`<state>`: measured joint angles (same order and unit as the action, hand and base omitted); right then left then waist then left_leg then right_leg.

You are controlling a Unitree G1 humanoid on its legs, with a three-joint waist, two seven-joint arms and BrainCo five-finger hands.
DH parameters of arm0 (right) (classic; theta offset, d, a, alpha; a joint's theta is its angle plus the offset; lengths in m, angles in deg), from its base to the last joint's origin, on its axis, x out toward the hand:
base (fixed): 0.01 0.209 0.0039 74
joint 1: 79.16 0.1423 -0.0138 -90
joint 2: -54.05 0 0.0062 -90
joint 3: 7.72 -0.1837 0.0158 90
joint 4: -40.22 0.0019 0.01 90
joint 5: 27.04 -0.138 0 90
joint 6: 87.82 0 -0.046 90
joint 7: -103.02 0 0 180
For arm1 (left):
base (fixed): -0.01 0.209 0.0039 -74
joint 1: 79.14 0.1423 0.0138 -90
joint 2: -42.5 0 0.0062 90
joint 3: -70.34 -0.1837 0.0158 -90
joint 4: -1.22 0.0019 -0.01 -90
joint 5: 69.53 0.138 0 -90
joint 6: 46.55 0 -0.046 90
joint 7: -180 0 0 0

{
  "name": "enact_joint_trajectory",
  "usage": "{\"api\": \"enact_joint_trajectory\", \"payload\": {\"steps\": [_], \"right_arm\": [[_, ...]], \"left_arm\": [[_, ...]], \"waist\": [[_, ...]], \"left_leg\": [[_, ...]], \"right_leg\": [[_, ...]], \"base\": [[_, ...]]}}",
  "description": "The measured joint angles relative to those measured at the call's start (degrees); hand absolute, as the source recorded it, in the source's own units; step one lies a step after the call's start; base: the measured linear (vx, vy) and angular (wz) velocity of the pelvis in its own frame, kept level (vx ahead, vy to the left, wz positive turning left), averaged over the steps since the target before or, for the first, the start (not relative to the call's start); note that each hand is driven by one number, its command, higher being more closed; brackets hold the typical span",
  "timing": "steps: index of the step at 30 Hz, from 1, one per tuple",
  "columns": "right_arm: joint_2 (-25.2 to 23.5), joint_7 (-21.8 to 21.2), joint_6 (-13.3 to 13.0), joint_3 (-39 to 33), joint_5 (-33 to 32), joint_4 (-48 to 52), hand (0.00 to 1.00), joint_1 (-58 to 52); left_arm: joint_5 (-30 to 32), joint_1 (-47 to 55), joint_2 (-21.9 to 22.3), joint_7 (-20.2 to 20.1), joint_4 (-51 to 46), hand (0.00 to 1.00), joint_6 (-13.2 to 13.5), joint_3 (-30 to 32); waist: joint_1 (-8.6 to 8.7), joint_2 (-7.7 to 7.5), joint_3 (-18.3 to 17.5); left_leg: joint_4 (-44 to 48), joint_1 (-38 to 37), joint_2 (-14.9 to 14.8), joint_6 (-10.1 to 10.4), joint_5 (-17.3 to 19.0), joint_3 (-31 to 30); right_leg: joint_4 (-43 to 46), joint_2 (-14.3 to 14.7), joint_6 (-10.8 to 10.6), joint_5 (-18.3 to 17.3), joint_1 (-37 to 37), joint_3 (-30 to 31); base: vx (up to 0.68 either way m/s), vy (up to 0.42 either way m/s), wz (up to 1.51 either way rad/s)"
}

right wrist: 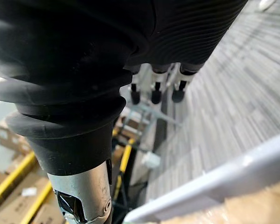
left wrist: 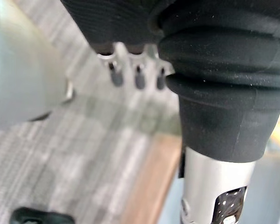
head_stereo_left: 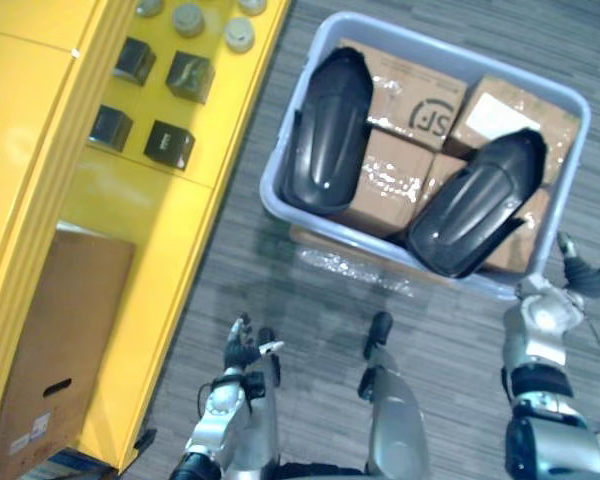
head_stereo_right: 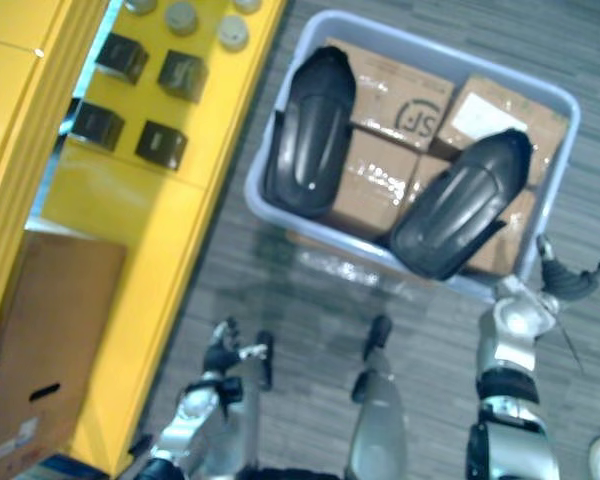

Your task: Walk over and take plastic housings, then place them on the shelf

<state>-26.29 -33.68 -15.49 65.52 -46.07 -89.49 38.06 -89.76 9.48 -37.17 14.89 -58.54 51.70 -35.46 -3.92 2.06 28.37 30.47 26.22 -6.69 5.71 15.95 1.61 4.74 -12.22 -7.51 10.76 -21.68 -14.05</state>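
Note:
Two black plastic housings lie in a pale blue bin (head_stereo_left: pixel 277 203) on top of cardboard boxes: one (head_stereo_left: pixel 330 130) at the bin's left side, the other (head_stereo_left: pixel 480 205) slanted toward its right. My left hand (head_stereo_left: pixel 242 350) hangs low over the carpet, short of the bin and beside the yellow shelf (head_stereo_left: pixel 160 260); its fingers (left wrist: pixel 137 77) are relaxed and hold nothing. My right hand (head_stereo_left: pixel 580 270) hovers just outside the bin's near right corner. Its fingers (right wrist: pixel 154 91) are loose and empty above the bin's rim (right wrist: pixel 214 186).
Several small black boxes (head_stereo_left: pixel 168 143) and grey round caps (head_stereo_left: pixel 188 18) sit on the yellow shelf. A brown cardboard box (head_stereo_left: pixel 60 330) rests on the shelf's lower level at the left. Grey carpet lies between me and the bin.

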Motion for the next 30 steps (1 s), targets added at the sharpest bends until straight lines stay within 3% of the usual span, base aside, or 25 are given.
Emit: {"api": "enact_joint_trajectory", "payload": {"steps": [3,8,13,19,21,24,29,30], "right_arm": [[1.89,0.0,1.05,0.11,0.0,-0.08,0.0,1.3],[4.05,-1.07,5.16,2.34,-1.03,-3.01,0.0,4.94],[4.2,-2.11,5.98,2.32,-2.82,-6.19,0.0,6.24],[5.71,-3.5,9.18,2.41,-3.95,-8.4,0.0,9.14],[6.77,-4.77,10.4,2.59,-3.97,-8.58,0.0,9.82],[7.32,-6.07,10.66,4.16,-3.77,-8.74,0.0,10.34],[8.27,-6.27,10.52,4.58,-3.68,-8.72,0.0,11.38],[8.28,-6.05,10.53,4.59,-3.57,-8.72,1.0,11.48]], "left_arm": [[-0.02,-0.02,0.57,-0.02,0.3,0.0,0.52,-0.84],[-0.11,-0.12,1.73,0.01,0.62,0.0,1.63,-1.12],[-0.18,-0.14,2.18,0.02,2.04,0.0,1.62,-2.0],[-0.31,-0.16,2.4,-0.03,3.15,0.0,1.63,-3.63],[-1.84,-0.34,3.17,-0.05,3.17,0.0,1.62,-3.8],[-2.02,-0.35,3.63,-0.01,3.51,0.0,1.62,-4.85],[-2.02,-0.82,4.0,0.05,4.04,0.0,1.63,-5.79],[-2.01,-0.9,4.0,0.05,4.15,0.0,1.65,-5.84]], "waist": [[-0.06,0.72,0.38],[-0.17,1.85,0.6],[-0.23,3.11,0.8],[-0.39,4.04,0.54],[-0.55,5.1,0.58],[-0.75,6.58,0.6],[-0.73,7.2,0.6],[-0.71,7.27,0.61]], "left_leg": [[0.02,-0.02,0.51,-0.14,-0.09,0.0],[-0.1,-0.07,0.98,-0.45,-0.3,-0.13],[-0.23,0.08,1.7,-0.92,-0.71,-0.61],[-0.63,0.86,2.36,-0.97,-1.51,-1.3],[-0.72,1.01,2.7,-1.07,-1.75,-1.3],[-1.02,1.02,2.76,-1.02,-1.99,-1.38],[-1.27,1.57,2.75,-0.88,-2.42,-1.66],[-1.26,1.69,2.75,-0.85,-2.49,-1.8]], "right_leg": [[0.15,-0.47,-0.05,0.03,-0.01,-0.02],[0.27,-0.9,-0.07,0.05,-0.04,-0.11],[0.73,-1.61,-0.07,0.05,-0.04,-0.58],[1.21,-2.32,-0.07,0.05,-0.4,-1.59],[1.45,-2.7,-0.1,0.07,-0.63,-1.62],[1.52,-2.76,-0.12,0.09,-0.76,-1.65],[1.79,-2.76,-0.12,0.09,-1.31,-1.83],[1.83,-2.76,-0.12,0.09,-1.34,-1.96]], "base": [[-0.02,0.041,0.04],[-0.01,0.019,0.01],[-0.04,0.025,0.08],[-0.06,0.02,0.1],[-0.05,0.034,0.04],[-0.03,0.018,0.01],[-0.01,0.004,0.01],[-0.04,0.013,0.06]]}}
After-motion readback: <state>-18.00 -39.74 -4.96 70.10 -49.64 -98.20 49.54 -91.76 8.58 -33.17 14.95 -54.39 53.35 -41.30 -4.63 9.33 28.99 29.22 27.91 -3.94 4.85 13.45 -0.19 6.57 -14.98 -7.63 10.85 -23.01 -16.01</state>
